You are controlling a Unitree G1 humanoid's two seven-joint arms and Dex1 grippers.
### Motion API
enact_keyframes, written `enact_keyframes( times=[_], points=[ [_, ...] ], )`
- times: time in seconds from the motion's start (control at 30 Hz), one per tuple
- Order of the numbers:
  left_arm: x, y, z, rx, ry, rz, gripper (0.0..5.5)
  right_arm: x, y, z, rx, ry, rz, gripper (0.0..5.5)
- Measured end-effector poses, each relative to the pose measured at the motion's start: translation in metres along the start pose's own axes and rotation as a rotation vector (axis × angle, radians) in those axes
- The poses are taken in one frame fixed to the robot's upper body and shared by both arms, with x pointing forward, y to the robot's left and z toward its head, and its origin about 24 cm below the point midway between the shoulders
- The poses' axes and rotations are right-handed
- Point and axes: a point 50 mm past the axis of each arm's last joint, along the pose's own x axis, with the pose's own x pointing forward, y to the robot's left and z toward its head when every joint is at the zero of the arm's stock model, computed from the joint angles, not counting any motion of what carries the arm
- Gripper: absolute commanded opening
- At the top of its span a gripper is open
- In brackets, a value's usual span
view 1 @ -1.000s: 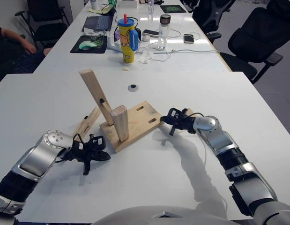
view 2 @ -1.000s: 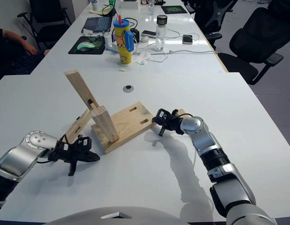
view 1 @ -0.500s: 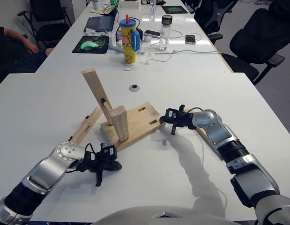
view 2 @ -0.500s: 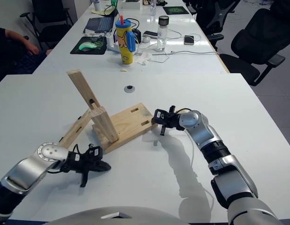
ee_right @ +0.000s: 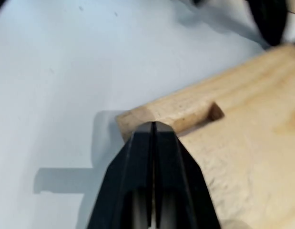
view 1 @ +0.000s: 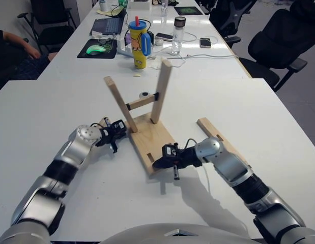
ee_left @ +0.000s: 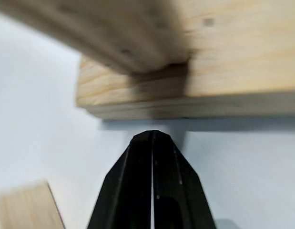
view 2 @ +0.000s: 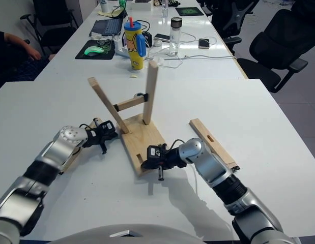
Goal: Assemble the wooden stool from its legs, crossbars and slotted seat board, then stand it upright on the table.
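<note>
The seat board [view 1: 153,146] lies flat in the middle of the surface [view 1: 279,132], underside up, I judge so the slots take the legs. Its long axis runs away from me, the far end swung slightly left. The left leg [view 1: 119,104] and right leg [view 1: 161,90] stand in it pointing up, splayed apart and tied by a crossbar [view 1: 142,102]. My left jaws, clenched on nothing, sit at the board's left edge; my right jaws, also clenched and empty, meet its near corner. I reckon they turn it. A spare leg [view 1: 218,137] lies flat to the right.

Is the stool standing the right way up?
No, upside down: its seat board lies on the table, two legs pointing up.
</note>
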Motion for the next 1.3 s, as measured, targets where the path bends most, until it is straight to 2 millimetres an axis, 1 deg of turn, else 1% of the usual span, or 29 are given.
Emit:
enact_keyframes(
  times=[0.07,0.13,0.2,0.3,0.33,0.37,0.43,0.5,0.53,0.57,0.6,0.67,0.7,0.73,0.77,0.8,0.87,0.93,1.0,1.07,1.2,1.3],
  points=[
    [0.011,0.004,0.01,0.037,-0.014,-0.01,0.01,0.012,-0.001,0.006,0.006,-0.028,-0.008,0.0],
    [0.019,0.004,0.018,0.067,-0.038,-0.031,0.01,0.023,-0.001,0.011,0.013,-0.049,-0.017,0.0],
    [0.023,0.0,0.02,0.077,-0.052,-0.046,0.01,0.027,-0.002,0.012,0.015,-0.056,-0.019,0.0],
    [0.019,-0.003,0.016,0.057,-0.071,-0.033,0.01,0.028,-0.002,0.012,0.006,-0.075,-0.054,0.0],
    [0.013,-0.003,0.013,0.032,-0.091,-0.015,0.01,0.028,-0.002,0.01,0.006,-0.087,-0.073,0.0],
    [0.006,-0.003,0.009,0.005,-0.102,0.004,0.01,0.027,-0.001,0.01,0.009,-0.097,-0.091,0.0],
    [-0.013,0.0,0.0,-0.045,-0.111,0.051,0.01,0.021,0.001,0.007,0.014,-0.11,-0.135,0.0],
    [-0.036,0.005,-0.009,-0.097,-0.115,0.095,0.01,0.011,0.005,0.002,0.028,-0.109,-0.186,0.0],
    [-0.047,0.01,-0.01,-0.128,-0.129,0.122,0.25,0.006,0.007,-0.001,0.046,-0.114,-0.216,0.0],
    [-0.067,0.025,-0.01,-0.161,-0.149,0.192,0.31,-0.001,0.011,-0.005,0.081,-0.134,-0.258,0.0],
    [-0.079,0.035,-0.008,-0.173,-0.164,0.238,0.53,-0.005,0.013,-0.005,0.094,-0.153,-0.286,0.0],
    [-0.1,0.054,-0.006,-0.171,-0.169,0.308,0.82,-0.017,0.015,0.001,0.131,-0.246,-0.387,0.0],
    [-0.115,0.066,-0.008,-0.162,-0.154,0.345,1.02,-0.024,0.016,0.006,0.141,-0.302,-0.444,0.0],
    [-0.127,0.075,-0.01,-0.147,-0.131,0.365,1.09,-0.029,0.017,0.008,0.152,-0.327,-0.483,0.0],
    [-0.135,0.081,-0.015,-0.132,-0.098,0.367,1.26,-0.031,0.019,0.007,0.167,-0.334,-0.503,0.0],
    [-0.143,0.084,-0.026,-0.123,-0.039,0.345,1.43,-0.031,0.022,0.004,0.188,-0.329,-0.517,0.0],
    [-0.146,0.08,-0.049,-0.139,0.062,0.264,1.69,-0.029,0.025,-0.001,0.217,-0.317,-0.522,0.0],
    [-0.14,0.066,-0.07,-0.193,0.125,0.152,1.97,-0.029,0.025,-0.002,0.218,-0.304,-0.537,0.0],
    [-0.136,0.055,-0.082,-0.232,0.161,0.077,2.35,-0.029,0.023,-0.004,0.219,-0.292,-0.553,0.0],
    [-0.135,0.053,-0.085,-0.264,0.169,0.058,2.63,-0.029,0.022,-0.005,0.225,-0.286,-0.564,0.0],
    [-0.134,0.048,-0.09,-0.349,0.19,0.042,2.63,-0.03,0.021,-0.006,0.229,-0.283,-0.576,0.0],
    [-0.13,0.038,-0.092,-0.415,0.184,-0.015,2.63,-0.03,0.021,-0.006,0.231,-0.283,-0.578,0.0]
  ],
)
